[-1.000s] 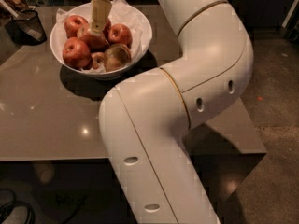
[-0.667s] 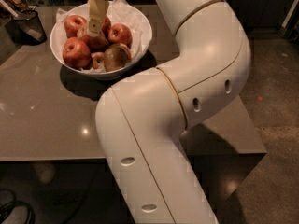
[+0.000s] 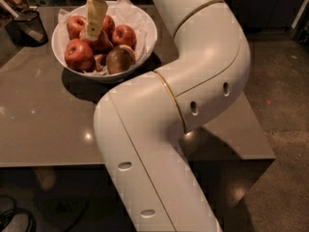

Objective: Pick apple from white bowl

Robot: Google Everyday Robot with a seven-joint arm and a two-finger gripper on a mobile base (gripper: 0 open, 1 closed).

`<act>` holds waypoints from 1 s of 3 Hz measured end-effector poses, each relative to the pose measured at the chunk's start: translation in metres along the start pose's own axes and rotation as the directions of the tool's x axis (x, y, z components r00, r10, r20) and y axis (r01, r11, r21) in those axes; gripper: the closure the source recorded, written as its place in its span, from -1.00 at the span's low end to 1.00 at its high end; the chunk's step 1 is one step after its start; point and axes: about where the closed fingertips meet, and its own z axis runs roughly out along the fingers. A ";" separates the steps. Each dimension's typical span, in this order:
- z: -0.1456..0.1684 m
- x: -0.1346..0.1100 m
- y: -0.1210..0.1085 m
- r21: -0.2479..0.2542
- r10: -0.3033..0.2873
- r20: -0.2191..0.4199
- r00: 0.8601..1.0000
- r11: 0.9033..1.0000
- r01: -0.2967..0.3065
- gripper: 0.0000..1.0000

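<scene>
The white bowl (image 3: 145, 30), lined with crumpled white paper, stands at the back of the brown table and holds several red apples. One apple (image 3: 78, 54) lies at the bowl's front left, another (image 3: 124, 35) at the right. My gripper (image 3: 92, 32) reaches down from above toward the middle of the bowl. Its tip is above the central apple (image 3: 102, 42). A brownish fruit (image 3: 119, 59) lies at the bowl's front.
A small black mesh cup (image 3: 30, 27) stands left of the bowl. My large white arm (image 3: 169, 110) curves across the table's right half and hides it. The brown table (image 3: 43, 120) ends at a front edge; dark floor (image 3: 285, 129) lies to the right.
My gripper tip has moved slightly left above the apples. The arm's elbow has shifted a little. The bowl and fruit have not moved.
</scene>
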 end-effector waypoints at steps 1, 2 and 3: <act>0.003 0.004 -0.001 -0.004 0.007 -0.006 1.000 1.000 -0.007 -0.07; 0.005 0.007 -0.002 -0.006 0.011 -0.011 1.000 1.000 -0.011 -0.16; 0.005 0.015 -0.002 -0.007 0.025 -0.017 1.000 1.000 -0.025 -0.20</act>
